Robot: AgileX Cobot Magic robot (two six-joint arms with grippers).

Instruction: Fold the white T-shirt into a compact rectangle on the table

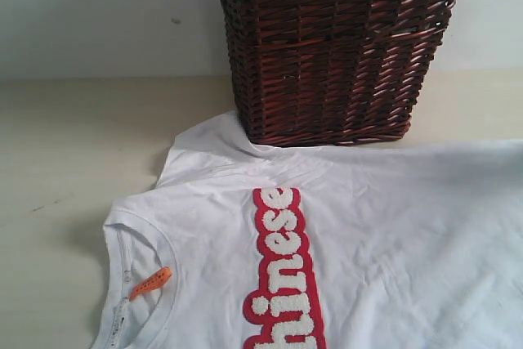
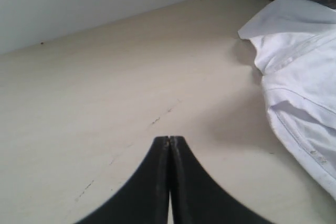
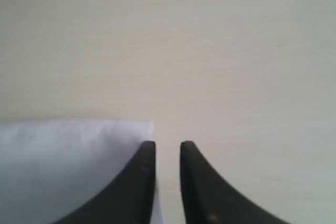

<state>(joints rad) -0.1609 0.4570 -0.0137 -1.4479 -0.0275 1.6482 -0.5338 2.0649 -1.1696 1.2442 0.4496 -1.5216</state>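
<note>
Left wrist view first: our left gripper (image 2: 169, 139) has its jaws pressed together with nothing between them, over bare table (image 2: 105, 87). The shirt (image 2: 299, 77) lies near it, apart from the tips, its seamed edge rumpled.

Our right gripper (image 3: 168, 144) has its jaws a narrow slit apart, and we see nothing caught between the tips. One finger (image 3: 139, 182) overlaps a corner of the shirt's edge; we cannot tell whether it touches the cloth. Beyond the tips there is only table.

Seen from the exterior view, the shirt lies chest-up and spread on the table, filling the picture from the centre round from 3 to 6 o'clock. Its red strip (image 1: 282, 275) of fuzzy white letters runs from the centre down to 6 o'clock. The collar (image 1: 167, 255) sits at 7 o'clock with an orange tag (image 1: 151, 282) inside it. One sleeve (image 1: 204, 149) reaches towards 11 o'clock, where it meets the base of the basket (image 1: 335, 46) standing at 12 to 1 o'clock.
</note>
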